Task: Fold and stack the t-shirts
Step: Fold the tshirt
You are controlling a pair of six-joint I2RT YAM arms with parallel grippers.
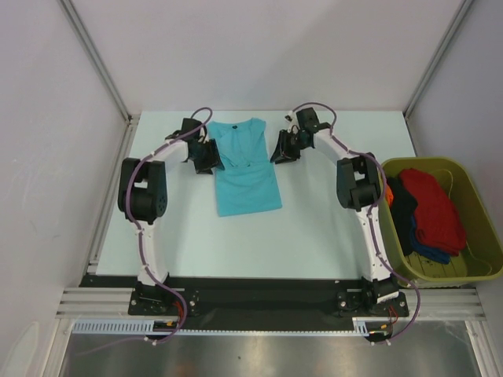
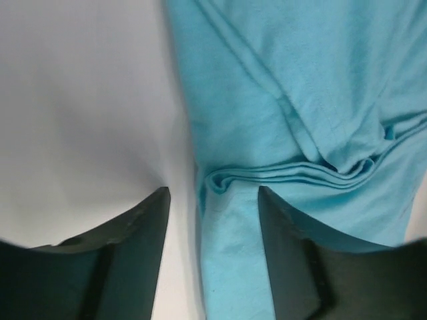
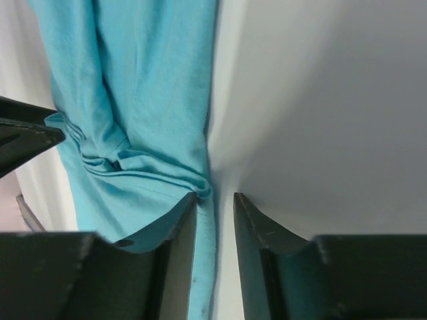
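**Item: turquoise t-shirt, mid-fold.**

- Location: flat on the table, near the middle of its far edge, collar toward that edge. Both side edges are turned in, and the hem, already folded up, lies as a layered edge across the body.
- Left gripper: at the shirt's left edge, level with the hem. I see its jaws standing apart, with the cloth edge lying loose between them and nothing pinched.
- Right gripper: at the right edge, opposite. Its jaws are narrowly parted and the cloth edge runs into the gap. As far as I can see it is released.
- Remaining stock: a red shirt and darker ones heaped in the olive tub at the table's right edge.

**Handling note, my judgement.** The step in hand is letting go of the folded-up hem and moving to the lower folded edge for the next fold.

- I would lower each gripper until its under finger slides beneath every layer at the lower folded edge, not just the top one.
- I would close both together and lift level, so the fold line stays square.
- A one-sided grip would skew the hem.
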